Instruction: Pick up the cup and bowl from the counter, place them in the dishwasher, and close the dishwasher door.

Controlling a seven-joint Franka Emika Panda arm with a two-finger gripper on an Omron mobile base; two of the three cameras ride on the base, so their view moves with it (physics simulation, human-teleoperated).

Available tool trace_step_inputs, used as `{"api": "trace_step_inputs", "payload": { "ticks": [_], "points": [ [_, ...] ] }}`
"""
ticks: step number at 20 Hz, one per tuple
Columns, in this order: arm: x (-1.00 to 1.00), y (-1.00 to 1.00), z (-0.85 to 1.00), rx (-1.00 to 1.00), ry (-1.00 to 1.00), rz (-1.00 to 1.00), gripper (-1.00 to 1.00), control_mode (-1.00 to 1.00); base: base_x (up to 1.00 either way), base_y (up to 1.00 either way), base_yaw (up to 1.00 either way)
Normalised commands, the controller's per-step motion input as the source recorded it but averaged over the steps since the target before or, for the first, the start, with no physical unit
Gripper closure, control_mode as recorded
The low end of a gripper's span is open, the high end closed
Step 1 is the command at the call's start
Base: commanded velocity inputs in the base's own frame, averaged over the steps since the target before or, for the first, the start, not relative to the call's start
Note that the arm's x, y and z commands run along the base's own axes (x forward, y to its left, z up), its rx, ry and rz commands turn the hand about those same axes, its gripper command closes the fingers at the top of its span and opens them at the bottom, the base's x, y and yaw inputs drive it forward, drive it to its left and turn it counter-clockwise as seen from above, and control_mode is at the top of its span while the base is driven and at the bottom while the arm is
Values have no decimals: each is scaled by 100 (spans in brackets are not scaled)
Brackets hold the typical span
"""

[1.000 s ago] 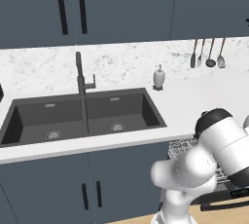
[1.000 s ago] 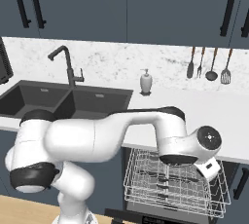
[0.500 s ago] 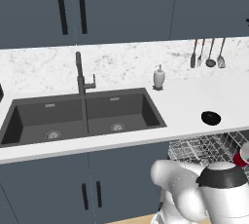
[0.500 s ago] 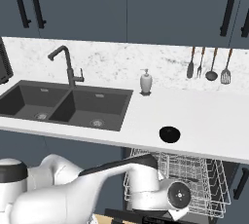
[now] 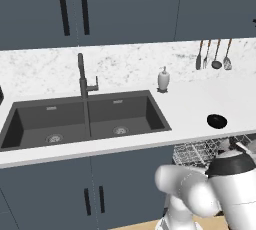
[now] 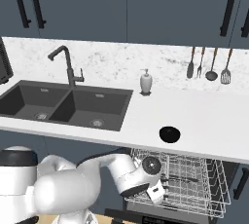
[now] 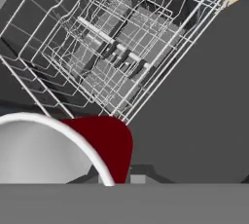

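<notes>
The robot's white arm reaches low in front of the open dishwasher (image 6: pixel 180 184), whose silver wire-mesh rack (image 7: pixel 121 47) stands pulled out beneath the long white marbled worktop (image 6: pixel 204 116). From the hand camera, a dark red cup with a white rim (image 7: pixel 104 142) sits close against the lens, at the base of the gripper, with the rack's wires and the flat dark grey dishwasher door (image 7: pixel 204 116) spread beyond it. The gripper's jaws are drawn almost together; the cup appears pinched between them, with the fingertips showing on either side of its wall. Up on the worktop, a small round black bowl (image 6: pixel 169 133) rests near the front edge, directly above the rack and well right of the dark double sink (image 6: pixel 68 106). A white soap dispenser (image 6: pixel 146 82) stands by the backsplash, and four utensils (image 6: pixel 209 65) hang on the wall to the right.
</notes>
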Motion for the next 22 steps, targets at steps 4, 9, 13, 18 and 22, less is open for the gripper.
{"api": "trace_step_inputs", "payload": {
  "ticks": [4, 9, 13, 18, 22],
  "points": [
    [7, 0, -46, 0, 4, 12, 100, -100, 0, 0, 0],
    [-12, -4, -48, 0, -23, 37, 100, -100, 0, 0, 0],
    [6, 0, -4, 1, 0, 32, 100, -100, 0, 0, 0],
    [40, -2, -1, 0, -2, 24, 100, -100, 0, 0, 0],
    [19, -12, -25, 0, -28, 20, 100, -100, 0, 0, 0]
  ]
}}
